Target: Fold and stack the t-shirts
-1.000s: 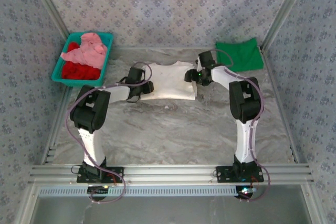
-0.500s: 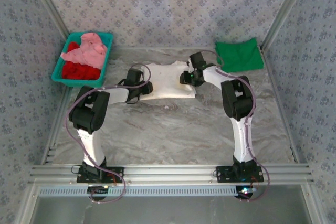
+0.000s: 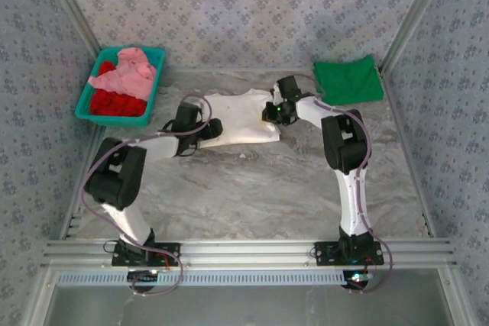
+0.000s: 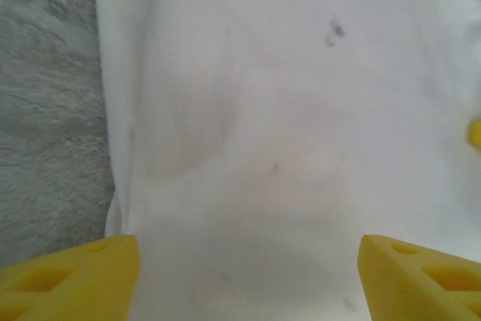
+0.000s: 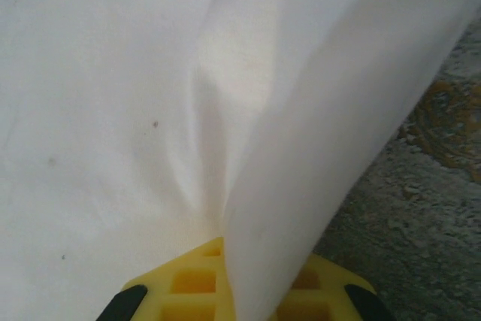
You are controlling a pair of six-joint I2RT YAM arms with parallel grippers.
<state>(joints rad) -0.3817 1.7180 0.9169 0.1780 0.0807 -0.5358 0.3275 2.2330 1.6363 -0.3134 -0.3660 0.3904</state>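
on the table [image 3: 252, 188] | left claw [image 4: 248, 272] spread over white t-shirt [image 3: 241, 116] | right claw [image 5: 225, 283] pinching its fold

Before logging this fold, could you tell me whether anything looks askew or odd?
Nothing is spilled or damaged. On the cream-white cloth t-shirt, the right edge is bunched into a raised ridge where the right claw pinches it.

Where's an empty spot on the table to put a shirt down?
The big marble stretch of the table between the white t-shirt and the metal rail is bare. A smaller patch lies below the green t-shirt, right of the right arm. It's crowded at the back around the white t-shirt and teal bin.
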